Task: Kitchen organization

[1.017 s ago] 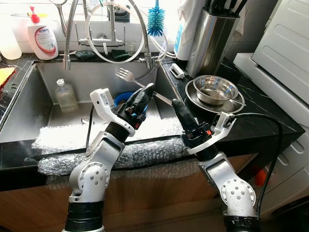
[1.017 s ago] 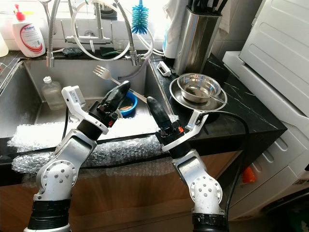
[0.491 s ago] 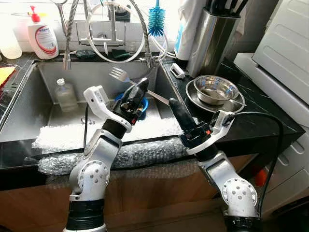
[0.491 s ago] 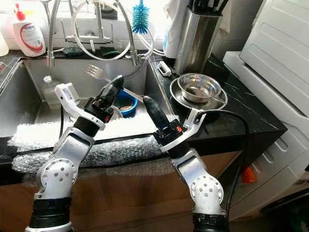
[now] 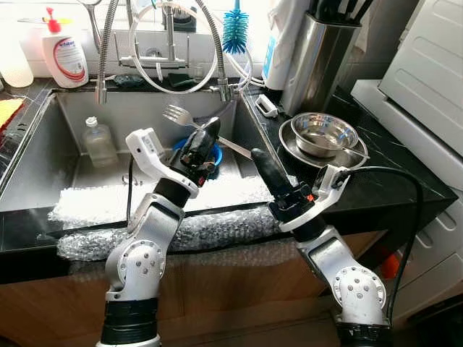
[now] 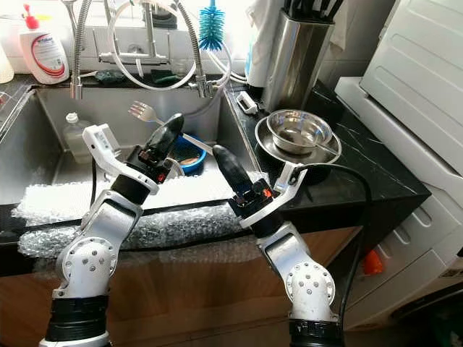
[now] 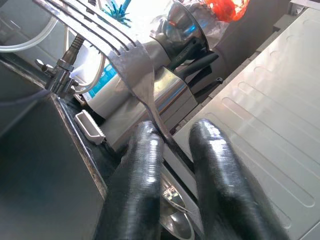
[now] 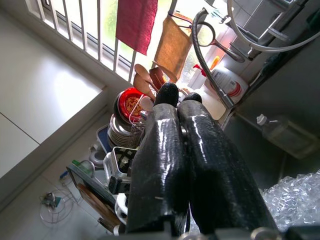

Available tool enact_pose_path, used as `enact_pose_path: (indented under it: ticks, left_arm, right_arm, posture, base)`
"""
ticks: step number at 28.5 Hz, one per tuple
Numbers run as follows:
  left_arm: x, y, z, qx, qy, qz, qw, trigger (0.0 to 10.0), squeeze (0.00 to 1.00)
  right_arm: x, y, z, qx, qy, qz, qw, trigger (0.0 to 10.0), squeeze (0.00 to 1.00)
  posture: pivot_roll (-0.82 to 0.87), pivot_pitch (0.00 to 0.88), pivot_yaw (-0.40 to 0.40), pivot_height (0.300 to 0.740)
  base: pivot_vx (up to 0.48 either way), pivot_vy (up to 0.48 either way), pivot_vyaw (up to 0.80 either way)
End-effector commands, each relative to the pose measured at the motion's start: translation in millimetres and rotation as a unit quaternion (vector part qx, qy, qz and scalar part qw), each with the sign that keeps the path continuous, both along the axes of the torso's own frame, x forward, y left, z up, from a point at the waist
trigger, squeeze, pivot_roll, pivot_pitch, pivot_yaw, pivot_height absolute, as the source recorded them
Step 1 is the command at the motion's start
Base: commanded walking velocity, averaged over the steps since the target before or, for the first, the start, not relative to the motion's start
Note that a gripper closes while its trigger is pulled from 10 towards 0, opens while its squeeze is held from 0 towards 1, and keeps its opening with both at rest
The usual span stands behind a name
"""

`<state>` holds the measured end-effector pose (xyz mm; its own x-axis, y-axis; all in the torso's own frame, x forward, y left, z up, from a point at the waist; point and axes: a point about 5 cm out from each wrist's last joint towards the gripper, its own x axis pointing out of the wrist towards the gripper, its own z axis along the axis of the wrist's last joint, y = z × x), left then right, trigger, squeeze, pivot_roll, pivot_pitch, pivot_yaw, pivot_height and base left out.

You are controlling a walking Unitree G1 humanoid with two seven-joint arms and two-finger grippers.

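The left hand [image 5: 204,135] is open around the handle of a silver four-tined fork [image 5: 176,113] above the sink [image 5: 43,166]. The right hand [image 5: 260,160] is closed on the end of the fork's handle.

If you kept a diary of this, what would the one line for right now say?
left end effector: open around fork, raised over sink | right end effector: shut on end of fork's handle, near counter edge

Silver jointed arms with round screw-studded housings; white wrist brackets, black cables, small red markings; each hand has two glossy black fingers.
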<state>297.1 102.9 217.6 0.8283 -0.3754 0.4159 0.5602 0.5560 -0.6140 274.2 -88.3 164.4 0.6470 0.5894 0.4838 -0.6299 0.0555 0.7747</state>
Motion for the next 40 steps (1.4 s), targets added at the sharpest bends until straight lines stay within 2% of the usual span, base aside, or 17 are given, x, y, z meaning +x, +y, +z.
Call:
enact_pose_path:
  ticks: [1,11,23,24,25,32,33,35,36,38,39,40]
  left_arm:
    - [1.3,-2.4,0,-0.003,0.005,0.000,1.000,0.0,0.00]
    - [2.2,-0.4,1,-0.027,0.012,0.010,1.000,0.0,0.00]
    - [3.3,2.0,1,-0.034,0.015,0.018,0.999,0.0,0.00]
    - [3.2,2.3,1,-0.035,0.016,0.019,0.999,0.0,0.00]
    - [3.2,2.8,1,-0.038,0.016,0.021,0.999,0.0,0.00]
    - [6.9,10.9,10,-0.078,0.012,0.042,0.996,0.0,0.00]
    - [7.8,14.0,12,-0.089,0.011,0.053,0.995,0.0,0.00]
    - [8.2,15.8,13,-0.094,0.011,0.060,0.994,0.0,0.00]
    - [9.1,19.5,16,-0.106,0.010,0.074,0.992,0.0,0.00]
    - [12.2,35.0,26,-0.140,0.003,0.128,0.982,0.0,0.00]
    - [13.1,40.9,30,-0.144,-0.001,0.150,0.978,0.0,0.00]
    - [14.6,47.6,33,-0.124,-0.004,0.184,0.975,0.0,0.00]
  right_arm:
    - [-21.9,7.8,-23,0.015,0.046,0.008,0.999,10.0,0.00]
    - [-18.2,7.5,-30,-0.012,0.059,-0.028,0.998,10.0,0.00]
    - [-12.7,6.0,-35,-0.028,0.079,-0.045,0.995,10.0,0.00]
    - [-12.6,6.1,-35,-0.029,0.078,-0.046,0.995,10.0,0.78]
    - [-12.7,6.4,-35,-0.029,0.077,-0.045,0.996,10.0,1.00]
    - [-12.3,7.0,-35,-0.037,0.078,-0.043,0.995,10.0,1.00]
    - [-11.7,7.2,-36,-0.041,0.079,-0.045,0.995,10.0,0.73]
    - [-11.4,7.3,-36,-0.042,0.081,-0.047,0.995,10.0,0.73]
    - [-10.9,7.1,-36,-0.043,0.083,-0.049,0.994,10.0,0.00]
    - [-9.9,6.5,-35,-0.056,0.076,-0.053,0.994,10.0,0.00]
    - [-9.8,7.0,-34,-0.068,0.070,-0.053,0.994,10.0,0.00]
    - [-10.1,9.7,-34,-0.106,0.055,-0.050,0.992,10.0,0.00]
  posture:
    - [0.01,0.016,-0.115,0.740]
    - [0.01,0.018,-0.116,0.740]
    - [0.01,0.015,-0.118,0.740]
    - [0.01,0.014,-0.118,0.740]
    - [0.01,0.014,-0.118,0.740]
    - [0.01,0.004,-0.117,0.740]
    - [0.01,0.002,-0.117,0.740]
    - [0.01,0.002,-0.117,0.740]
    - [0.00,0.000,-0.118,0.740]
    - [0.00,0.000,-0.119,0.740]
    - [0.00,0.000,-0.119,0.740]
    - [0.00,0.000,-0.118,0.740]
  base:
    - [0.000,0.000,0.00]
    - [0.000,0.000,0.00]
    - [0.000,0.000,0.00]
    - [0.000,0.000,0.00]
    - [0.000,0.000,0.00]
    - [0.000,0.000,0.00]
    - [0.000,0.000,0.00]
    - [0.000,0.000,0.00]
    - [0.000,0.000,0.00]
    - [0.000,0.000,0.00]
    - [0.000,0.000,0.00]
    - [0.000,0.000,0.00]
